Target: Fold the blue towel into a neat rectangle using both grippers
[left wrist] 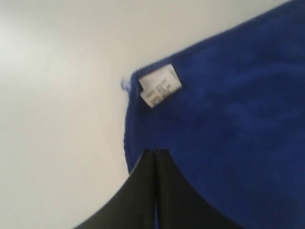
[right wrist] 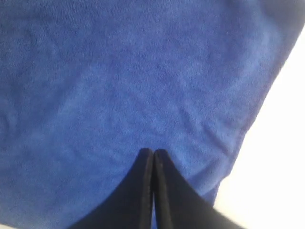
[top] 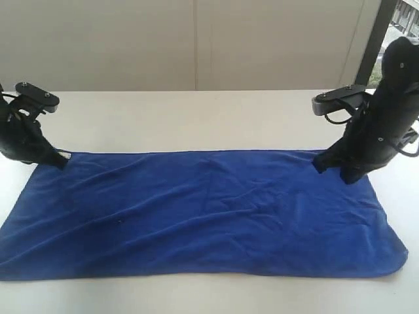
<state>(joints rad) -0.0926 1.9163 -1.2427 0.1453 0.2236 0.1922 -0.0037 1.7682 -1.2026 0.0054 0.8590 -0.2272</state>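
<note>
The blue towel lies spread flat and lengthwise on the white table, with shallow wrinkles. My left gripper stands at its far left corner, shut, tips down at the cloth's edge. In the left wrist view the left gripper is closed over the towel, just short of the small white tag at the corner. My right gripper is at the far right corner, also shut. The right wrist view shows the right gripper closed over flat towel. No fold of cloth shows between either pair of fingers.
A pale wall runs behind the table's far edge. A dark window frame stands at the back right. Bare table shows beyond the towel and along its near edge.
</note>
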